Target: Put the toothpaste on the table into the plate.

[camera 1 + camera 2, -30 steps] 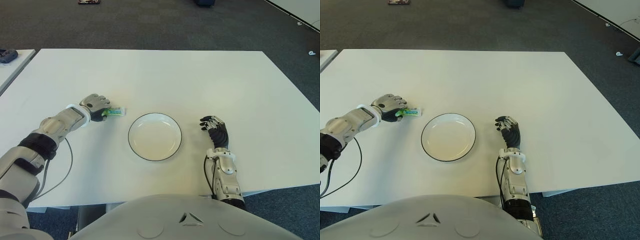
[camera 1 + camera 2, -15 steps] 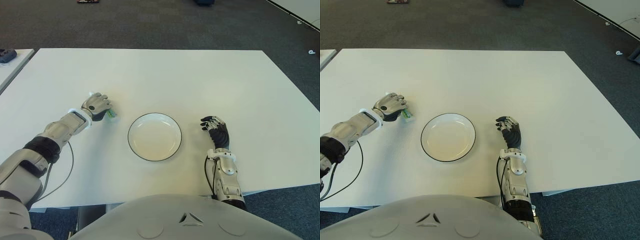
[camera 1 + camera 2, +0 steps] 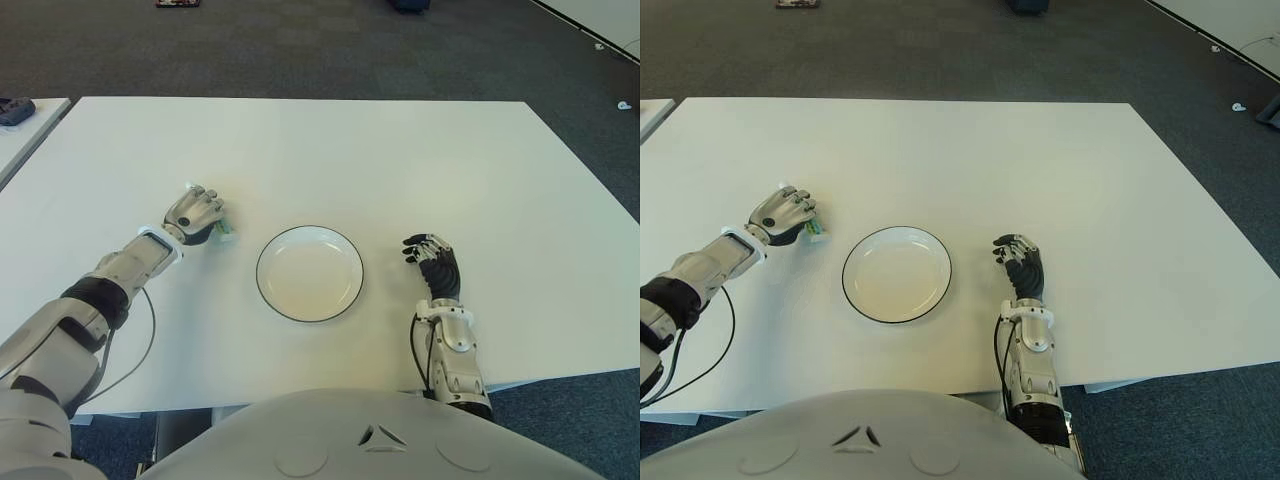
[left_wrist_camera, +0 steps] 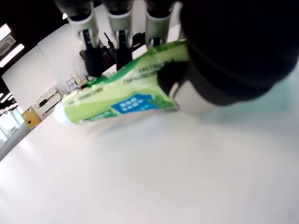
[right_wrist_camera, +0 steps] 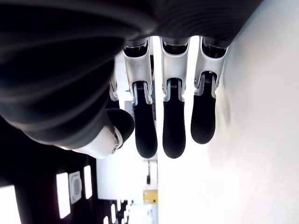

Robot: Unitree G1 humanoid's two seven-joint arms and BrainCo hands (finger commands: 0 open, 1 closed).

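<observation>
On the wide white rectangular surface (image 3: 400, 160) in front of you, locate the round white plate with a thin dark rim (image 3: 309, 273) near the front edge; its bowl holds nothing. Your left hand (image 3: 195, 214) is to the left of the plate, above the surface, with its fingers curled around the green-and-white toothpaste tube with a blue label (image 4: 121, 98). In the left wrist view the tube lies across the palm, pinned under three fingers (image 4: 119, 21), with its white cap end sticking out past the hand and clear of the surface below. In the eye views only a short green end of the tube shows at the hand's plate-facing side, and it is outside the plate, apart from the rim. Your right hand (image 3: 435, 265) shows to the right of the plate, near the front edge of the surface; its fingers (image 5: 173, 116) are extended side by side, slightly bent, and hold nothing.
</observation>
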